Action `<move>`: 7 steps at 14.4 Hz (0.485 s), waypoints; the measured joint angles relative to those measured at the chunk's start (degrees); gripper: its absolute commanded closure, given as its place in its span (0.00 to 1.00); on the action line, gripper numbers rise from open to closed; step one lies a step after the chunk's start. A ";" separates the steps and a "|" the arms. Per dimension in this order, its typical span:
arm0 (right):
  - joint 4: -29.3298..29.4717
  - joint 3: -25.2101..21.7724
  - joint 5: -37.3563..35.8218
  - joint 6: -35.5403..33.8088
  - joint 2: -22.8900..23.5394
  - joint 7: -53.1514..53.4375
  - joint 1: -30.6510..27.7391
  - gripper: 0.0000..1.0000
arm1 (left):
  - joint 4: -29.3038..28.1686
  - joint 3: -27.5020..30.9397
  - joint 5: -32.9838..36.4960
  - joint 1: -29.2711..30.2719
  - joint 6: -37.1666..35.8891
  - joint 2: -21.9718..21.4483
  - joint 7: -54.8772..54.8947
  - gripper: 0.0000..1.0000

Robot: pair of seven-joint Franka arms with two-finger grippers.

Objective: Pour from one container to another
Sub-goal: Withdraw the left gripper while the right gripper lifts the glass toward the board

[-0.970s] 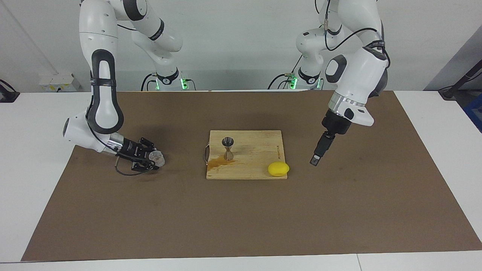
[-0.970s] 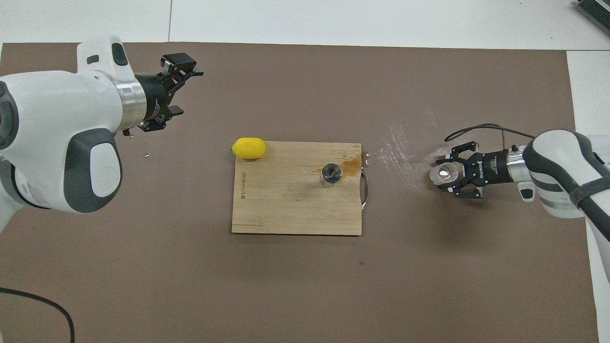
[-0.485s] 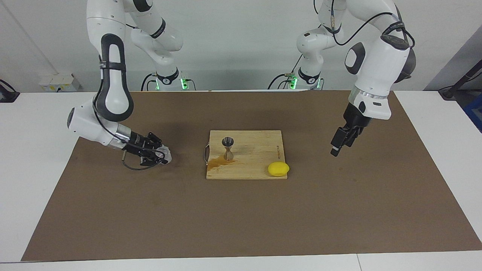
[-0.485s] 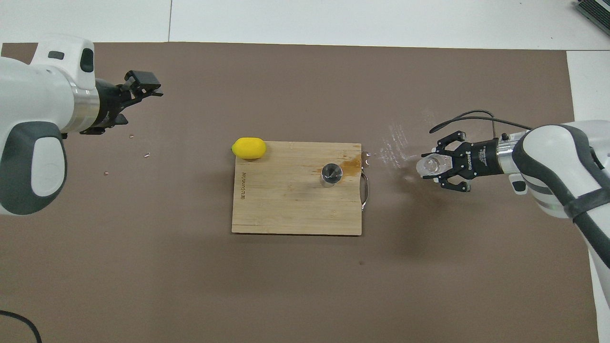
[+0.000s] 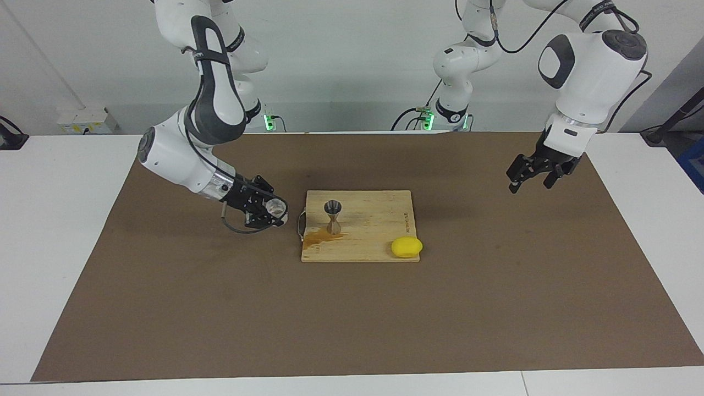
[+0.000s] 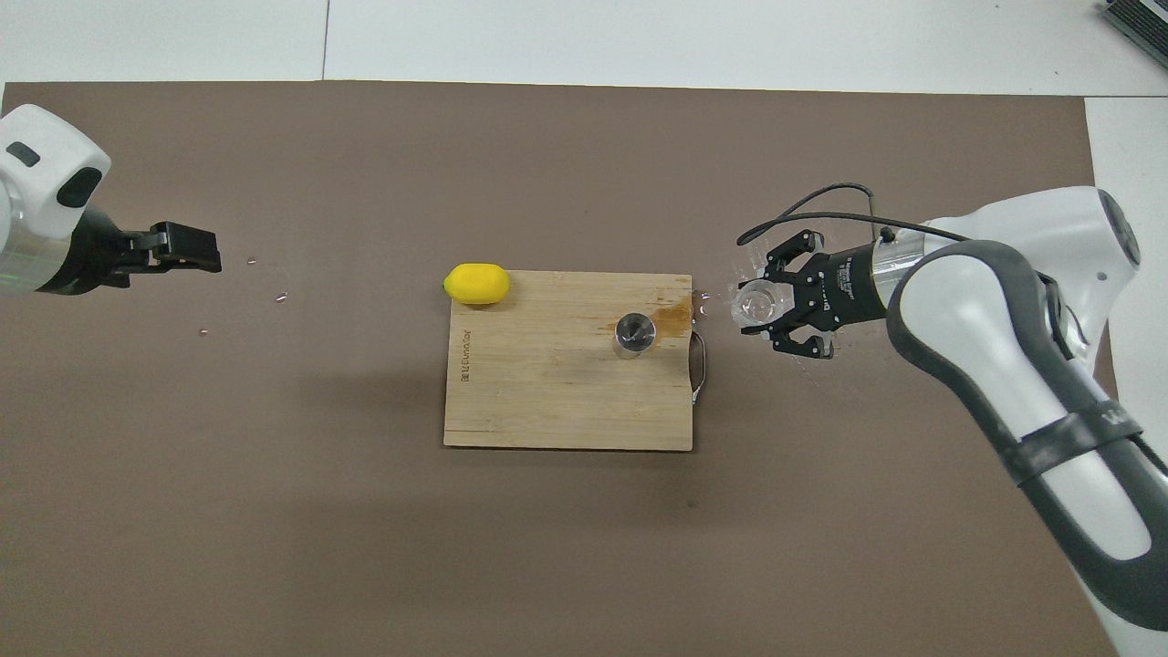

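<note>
A: Cup (image 5: 274, 208), small and clear: where is it now, and who has it?

B: Start at the right gripper (image 5: 268, 212), whose fingers are clenched on the cup. A second ago that gripper was low over the brown mat (image 5: 220, 308) toward the right arm's end of the table, closing round the cup. Since then it has lifted and carried the cup to just beside the handle end of the wooden board (image 5: 379, 220), a little above the mat. In the overhead view the cup (image 6: 756, 304) shows mouth up between the fingers.

A: And the thing it pours into?

B: A small metal jigger (image 5: 332, 216), hourglass-shaped, stands upright on the board, near the cup but not touching it. A brownish wet stain (image 5: 322, 237) lies on the board at its foot. A lemon (image 5: 407, 247) sits at the board's corner toward the left arm's end.

A: What about the other arm?

B: The left gripper (image 5: 532, 177) hangs released and empty; it has pulled up and away from the board and is still moving over the mat.

A: So what does that mean for the pour?

B: Picking up looks done. What's left, I'd judge, is bringing the cup over the jigger's narrow mouth and tipping gently
</note>
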 measured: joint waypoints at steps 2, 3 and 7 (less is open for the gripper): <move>2.31 0.03 -5.09 1.01 0.01 7.64 3.88 1.00 | 0.00 0.47 0.46 0.00 -4.80 -1.19 2.75 0.00; 3.20 0.04 -7.08 1.32 0.02 10.75 5.58 1.00 | 0.00 0.51 1.46 0.00 -6.54 -1.60 4.55 0.00; 5.78 0.03 -16.60 1.35 0.56 16.82 10.37 1.00 | 2.30 2.30 2.53 -0.03 -11.10 -2.05 10.50 0.00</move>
